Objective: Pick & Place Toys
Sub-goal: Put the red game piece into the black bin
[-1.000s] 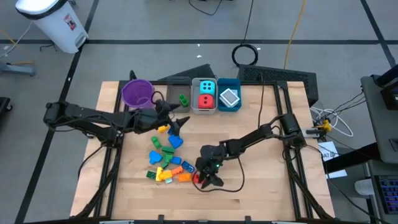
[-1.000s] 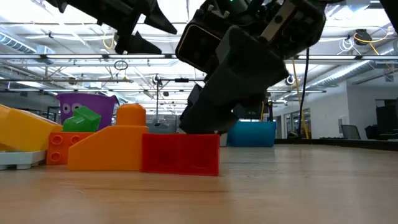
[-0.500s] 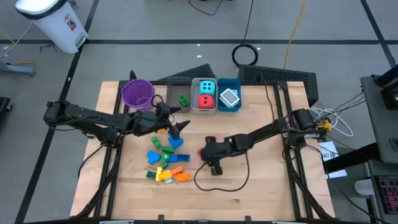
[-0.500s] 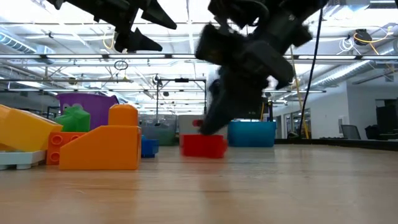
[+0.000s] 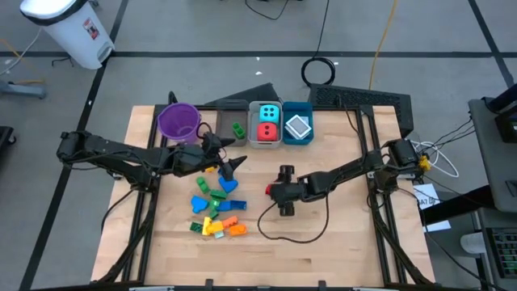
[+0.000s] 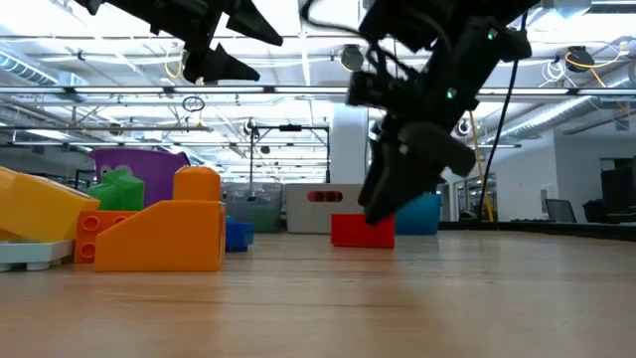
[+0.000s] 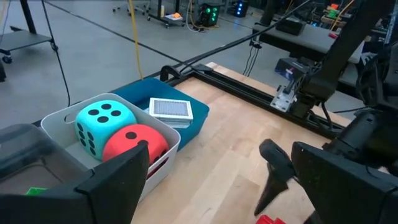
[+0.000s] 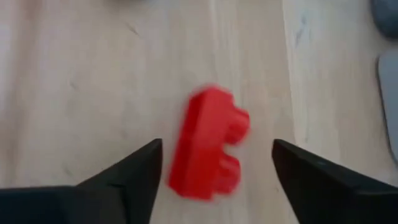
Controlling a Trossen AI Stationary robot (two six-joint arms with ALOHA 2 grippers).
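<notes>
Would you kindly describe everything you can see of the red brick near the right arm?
The red brick is a small block of glossy plastic with rounded studs along one side. It lies alone on the bare wooden table, near the middle and apart from the pile of coloured bricks. The right hand hovers just over it with its fingers spread to either side, touching nothing. In the low view it sits flat on the wood.

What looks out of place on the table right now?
One small red plastic building brick lies alone on the bare wood, apart from the pile of coloured bricks and outside every bin. The right end effector sits by it with open fingers, not holding it.
</notes>
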